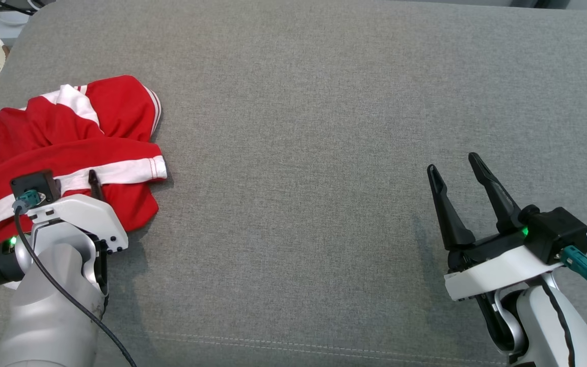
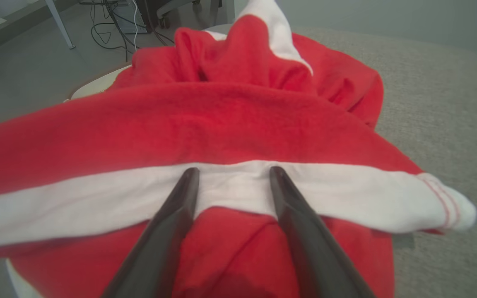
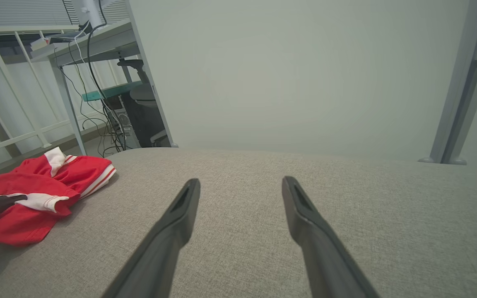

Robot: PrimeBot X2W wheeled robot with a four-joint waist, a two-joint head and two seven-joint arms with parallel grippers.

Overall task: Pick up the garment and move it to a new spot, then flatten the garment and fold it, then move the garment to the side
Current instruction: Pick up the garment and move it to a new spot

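Picking up crumpled red garment (image 1: 59, 137), 9 o'clock on grey cushion (image 1: 324, 127). Left claw (image 2: 234, 171) spread over white band (image 2: 77, 215); pinch through layers, close fully before lifting. Right claw (image 1: 453, 164) spread, empty, 4 o'clock.

Office-type rm, desk (image 3: 97, 39) w/ dangling cables (image 3: 108, 140), PC tower (image 3: 121, 124) underneath, bare wall (image 3: 304, 74)

The right hand (image 1: 452, 163) has two long black tapered fingers (image 1: 449, 214) on a white plate (image 1: 497, 272), with a green light (image 1: 525, 232) and a teal plug (image 1: 581, 265). The left hand (image 2: 234, 170) carries a white cover (image 1: 87, 216) with dark screws (image 1: 112, 238), a black cable (image 1: 54, 285) and a grey forearm (image 1: 44, 316).
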